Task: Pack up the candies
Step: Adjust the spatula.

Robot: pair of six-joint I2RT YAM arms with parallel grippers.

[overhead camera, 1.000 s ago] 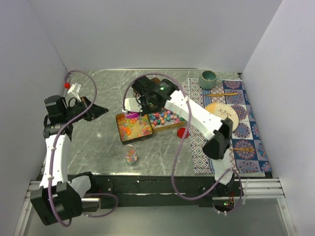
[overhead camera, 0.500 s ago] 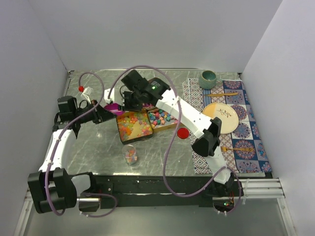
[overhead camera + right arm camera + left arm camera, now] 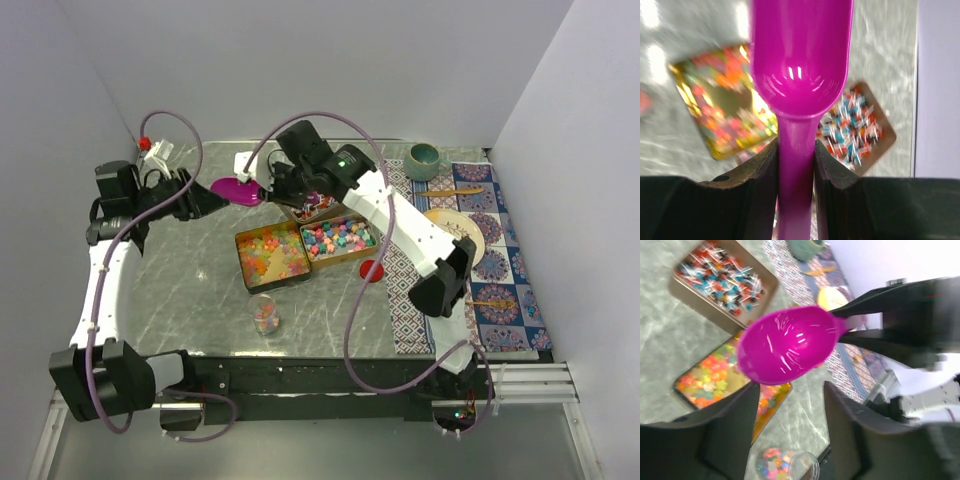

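My right gripper (image 3: 272, 182) (image 3: 796, 145) is shut on the handle of the purple scoop (image 3: 238, 190) (image 3: 800, 55), whose bowl looks empty and hangs above the table's back left. My left gripper (image 3: 210, 200) (image 3: 790, 390) is open just short of the scoop's bowl (image 3: 787, 345), with nothing between its fingers. The candies lie in three tins: jelly bits (image 3: 272, 258) (image 3: 715, 382), pastel balls (image 3: 340, 240), and wrapped pieces (image 3: 315, 208) (image 3: 722, 282) (image 3: 855, 125). A small clear jar (image 3: 265, 314) (image 3: 785, 465) in front of the tins holds some mixed candies.
A flat red lid (image 3: 372, 270) lies right of the tins. On the patterned mat (image 3: 500, 300) at the right stand a green cup (image 3: 424, 160) and a plate (image 3: 455, 235). White walls close in the left, back and right sides.
The right arm has carried the scoop from over the tins to the back left. The left arm followed it, and its jaws now stand open.
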